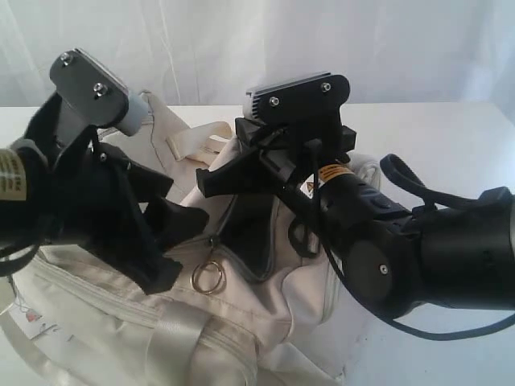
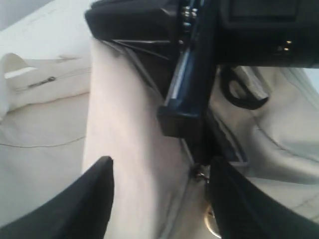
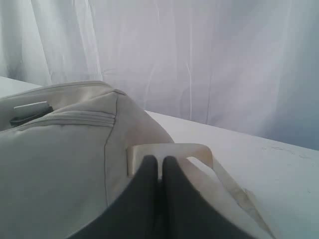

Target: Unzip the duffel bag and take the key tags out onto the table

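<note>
As the cream duffel bag (image 1: pixel 265 322) lies across the white table (image 1: pixel 434 137), a metal ring (image 1: pixel 208 278) sits at the near end of its part-open zip (image 1: pixel 253 233). At the ring's 10 o'clock the left gripper (image 1: pixel 187 245) stands wide, its fingers (image 2: pixel 99 199) astride a ridge of bag fabric. At 12 o'clock, farther back, the right gripper (image 1: pixel 208 183) is pressed shut over the dark opening, nothing visible between its tips. A pale webbing strap (image 1: pixel 193 145) lies beyond, before a white curtain (image 1: pixel 241 48).

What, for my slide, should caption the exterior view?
Open left gripper and shut right gripper over a partly unzipped cream fabric duffel bag on a white table.
</note>
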`<state>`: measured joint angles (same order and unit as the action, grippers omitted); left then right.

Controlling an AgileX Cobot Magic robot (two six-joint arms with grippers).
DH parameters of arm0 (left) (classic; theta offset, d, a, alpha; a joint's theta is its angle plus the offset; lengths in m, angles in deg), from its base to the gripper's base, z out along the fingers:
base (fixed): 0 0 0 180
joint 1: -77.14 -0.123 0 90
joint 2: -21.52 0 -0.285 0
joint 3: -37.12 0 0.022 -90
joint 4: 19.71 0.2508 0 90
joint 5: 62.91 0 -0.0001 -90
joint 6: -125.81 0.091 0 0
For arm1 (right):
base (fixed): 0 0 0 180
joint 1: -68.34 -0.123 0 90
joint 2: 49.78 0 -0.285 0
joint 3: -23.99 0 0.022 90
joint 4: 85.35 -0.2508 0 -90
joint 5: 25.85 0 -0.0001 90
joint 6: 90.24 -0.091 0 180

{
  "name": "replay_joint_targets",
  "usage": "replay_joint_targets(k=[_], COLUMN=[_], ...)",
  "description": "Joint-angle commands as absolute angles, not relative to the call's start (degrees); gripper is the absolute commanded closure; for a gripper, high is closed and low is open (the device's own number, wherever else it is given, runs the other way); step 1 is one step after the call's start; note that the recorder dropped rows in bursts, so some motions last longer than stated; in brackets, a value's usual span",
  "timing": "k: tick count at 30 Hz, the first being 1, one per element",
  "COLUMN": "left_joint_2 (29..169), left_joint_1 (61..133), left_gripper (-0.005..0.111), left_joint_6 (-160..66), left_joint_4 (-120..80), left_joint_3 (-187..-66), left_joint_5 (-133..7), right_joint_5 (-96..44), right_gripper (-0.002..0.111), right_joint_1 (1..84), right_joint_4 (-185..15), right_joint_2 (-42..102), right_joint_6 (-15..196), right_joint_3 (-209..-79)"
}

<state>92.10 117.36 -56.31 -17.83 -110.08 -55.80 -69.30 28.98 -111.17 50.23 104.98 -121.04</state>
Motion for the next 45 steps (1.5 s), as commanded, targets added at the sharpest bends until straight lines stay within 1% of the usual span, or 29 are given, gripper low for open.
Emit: replay_joint_targets(k=[1, 5, 11, 13, 18, 26, 29, 33, 38, 41, 45], left_joint_2=[91.61, 91.61, 91.61, 91.61, 92.25, 97.97, 100.37, 101.90, 102.00, 102.00, 102.00], left_joint_1=[120.91, 122.48, 122.48, 122.48, 122.48, 122.48, 122.48, 122.48, 122.48, 122.48, 122.48], left_gripper=[0.047, 0.047, 0.034, 0.031, 0.031, 0.031, 0.033, 0.039, 0.054, 0.070, 0.095], left_joint_6=[-57.39, -57.39, -60.08, -61.05, -62.60, -64.65, -64.65, -64.65, -64.29, -64.29, -64.29], left_joint_4=[-22.35, -25.08, -25.41, -25.68, -25.80, -25.67, -25.49, -25.49, -25.19, -24.18, -22.29], left_joint_3=[-110.55, -111.07, -111.16, -111.16, -111.16, -111.16, -111.16, -111.16, -111.16, -111.16, -111.16], left_joint_5=[-53.24, -47.60, -44.70, -43.55, -42.60, -47.06, -48.32, -53.27, -55.71, -54.57, -53.16], right_joint_5=[-71.70, -71.70, -71.70, -71.70, -71.81, -70.45, -70.05, -69.65, -69.18, -69.18, -69.05], right_gripper=[0.108, 0.108, 0.108, 0.108, 0.108, 0.108, 0.108, 0.108, 0.108, 0.108, 0.108], right_joint_1=[29.64, 29.64, 29.64, 29.64, 29.64, 29.64, 29.64, 29.64, 29.64, 29.64, 29.64], right_joint_4=[-111.57, -111.57, -111.57, -111.57, -111.57, -111.69, -111.69, -111.69, -111.80, -111.80, -111.79], right_joint_2=[50.03, 50.03, 50.03, 50.03, 50.03, 50.03, 50.03, 50.03, 50.03, 50.03, 50.03], right_joint_6=[105.55, 106.11, 105.86, 105.98, 105.98, 105.98, 105.98, 105.98, 105.98, 105.98, 105.98], right_joint_3=[-121.61, -121.61, -121.61, -121.61, -121.73, -122.98, -123.49, -123.62, -123.62, -123.62, -123.62])
